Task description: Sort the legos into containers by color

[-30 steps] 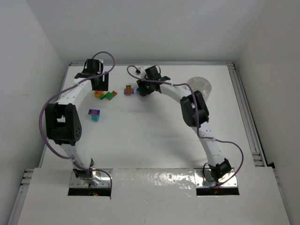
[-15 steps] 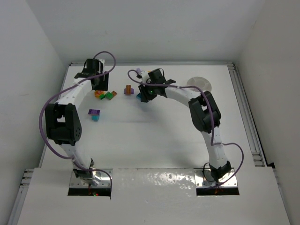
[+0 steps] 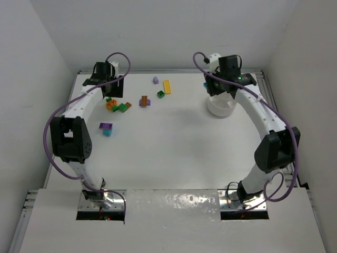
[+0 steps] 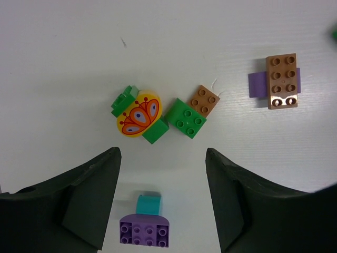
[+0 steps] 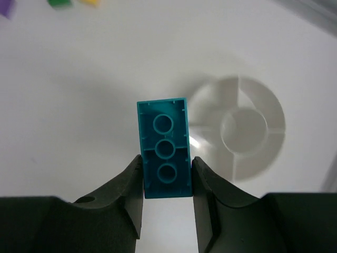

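The right gripper (image 5: 166, 174) has swung right, up to the white dish (image 5: 261, 98), clamping a teal brick (image 5: 165, 155). The dish looks empty; the left gripper (image 4: 162, 163) hangs open above loose bricks (image 4: 185, 118), far left.

Lab — white-walled test enclosure (image 3: 158, 31)

One teal plastic brick (image 5: 164, 153), underside showing, held in right gripper (image 5: 166, 174) nr round white divided plastic dish (image 5: 266, 105). Other misc. coloured bricks (image 4: 185, 120) lie scattered, some touching.
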`<action>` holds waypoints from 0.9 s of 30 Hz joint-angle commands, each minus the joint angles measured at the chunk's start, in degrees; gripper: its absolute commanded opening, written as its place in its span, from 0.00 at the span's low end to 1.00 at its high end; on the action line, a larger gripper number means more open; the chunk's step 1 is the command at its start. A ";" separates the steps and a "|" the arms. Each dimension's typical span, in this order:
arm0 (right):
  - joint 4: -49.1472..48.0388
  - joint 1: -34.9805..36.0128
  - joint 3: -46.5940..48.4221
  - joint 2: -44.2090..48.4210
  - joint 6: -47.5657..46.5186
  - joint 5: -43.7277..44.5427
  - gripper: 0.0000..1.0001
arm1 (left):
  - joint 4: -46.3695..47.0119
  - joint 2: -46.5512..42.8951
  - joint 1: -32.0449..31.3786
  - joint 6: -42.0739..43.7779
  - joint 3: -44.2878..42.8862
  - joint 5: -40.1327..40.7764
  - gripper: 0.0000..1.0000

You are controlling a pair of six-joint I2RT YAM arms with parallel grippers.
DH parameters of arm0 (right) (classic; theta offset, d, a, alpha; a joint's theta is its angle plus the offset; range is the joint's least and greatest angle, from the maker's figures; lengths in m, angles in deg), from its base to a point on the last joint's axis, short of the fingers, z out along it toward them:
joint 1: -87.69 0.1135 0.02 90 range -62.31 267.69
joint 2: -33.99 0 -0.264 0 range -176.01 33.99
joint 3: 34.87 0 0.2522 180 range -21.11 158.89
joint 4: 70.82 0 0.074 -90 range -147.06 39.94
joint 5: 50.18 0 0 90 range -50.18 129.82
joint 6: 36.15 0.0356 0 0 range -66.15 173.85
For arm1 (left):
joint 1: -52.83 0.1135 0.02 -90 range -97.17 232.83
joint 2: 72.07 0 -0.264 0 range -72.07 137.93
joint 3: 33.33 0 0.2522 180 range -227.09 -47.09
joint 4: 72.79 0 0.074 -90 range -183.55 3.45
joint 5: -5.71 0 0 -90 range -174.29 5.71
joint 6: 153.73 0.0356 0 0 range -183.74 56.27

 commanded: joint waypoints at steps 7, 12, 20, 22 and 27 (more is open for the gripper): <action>11.33 -0.85 -1.94 -1.35 -6.38 14.36 0.00 | 3.12 -0.02 0.70 -0.35 -2.07 -0.43 0.63; -6.43 -2.25 -15.86 4.20 -14.65 16.66 0.00 | 3.65 -0.37 0.79 0.18 -1.37 -0.08 0.64; -15.85 -3.31 -19.14 0.43 -18.00 18.59 0.00 | 4.09 -0.37 0.70 -0.17 -0.75 0.63 0.64; -15.41 -3.31 -18.43 -0.02 -17.82 17.81 0.00 | 3.92 -0.46 0.70 0.00 -0.84 0.89 0.64; -15.24 -3.31 -16.85 -0.19 -17.74 15.52 0.00 | 3.91 -0.81 0.70 0.44 -0.14 1.86 0.64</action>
